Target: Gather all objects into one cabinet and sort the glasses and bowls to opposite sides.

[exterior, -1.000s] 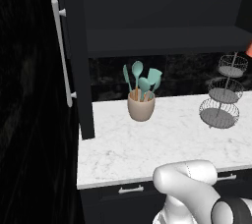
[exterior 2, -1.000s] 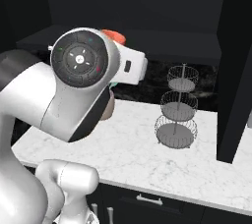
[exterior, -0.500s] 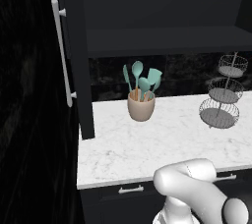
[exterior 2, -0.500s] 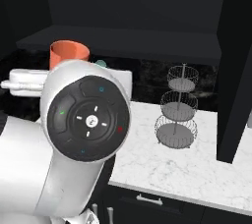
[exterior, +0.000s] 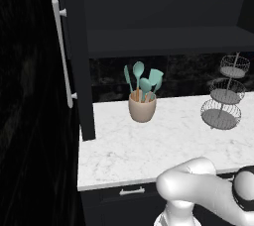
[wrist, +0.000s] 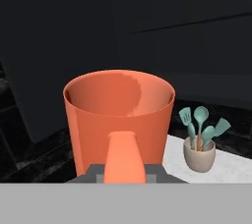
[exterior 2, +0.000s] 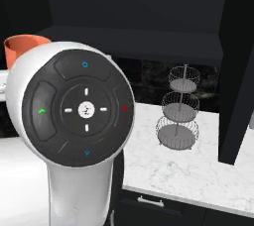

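While the gripper (wrist: 124,171) clamped a salmon-orange cup (wrist: 119,115), the cup stood upright directly above the fingers. Beyond it, lower right, sat the utensil crock (wrist: 199,155).

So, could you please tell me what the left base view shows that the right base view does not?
Left base view: the cabinet's tall black door with its silver bar handle, and the beige crock of teal utensils. Right base view: a salmon-orange cup raised behind the arm's dark-faced joint. Both: the tiered wire basket on the white marble counter, under the dark cabinet shelf.
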